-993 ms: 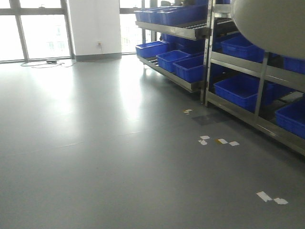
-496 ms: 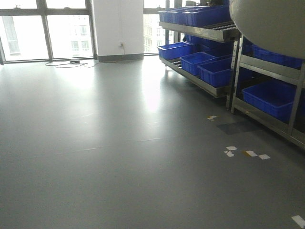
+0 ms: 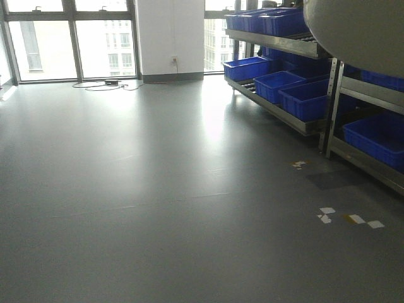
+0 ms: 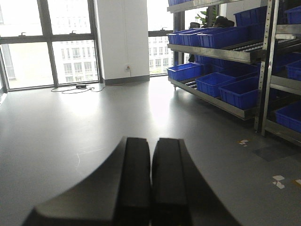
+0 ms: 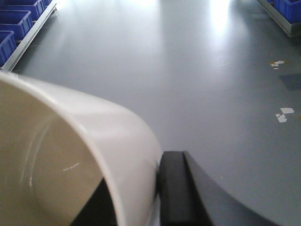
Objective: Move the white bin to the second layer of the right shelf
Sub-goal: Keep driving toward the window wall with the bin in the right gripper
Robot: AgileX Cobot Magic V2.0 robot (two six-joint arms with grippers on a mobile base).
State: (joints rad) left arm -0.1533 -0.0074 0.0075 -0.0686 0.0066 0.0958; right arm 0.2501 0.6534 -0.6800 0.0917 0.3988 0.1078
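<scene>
Here, the left gripper (image 4: 151, 141) is seen closed finger to finger, with nothing held. The white bin (image 5: 70, 141) is carried off the floor at the right gripper (image 5: 136, 188), whose jaws are clamped across its rim wall. The plastic is judged light, stiff and slippery, so the rim is best pinched deep. The steel racks (image 3: 278, 45) are seen off to the right.

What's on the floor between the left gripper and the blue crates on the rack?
Left wrist view: mostly bare grey floor, with only small tape scraps near the rack, between the left gripper and the blue crates.
</scene>
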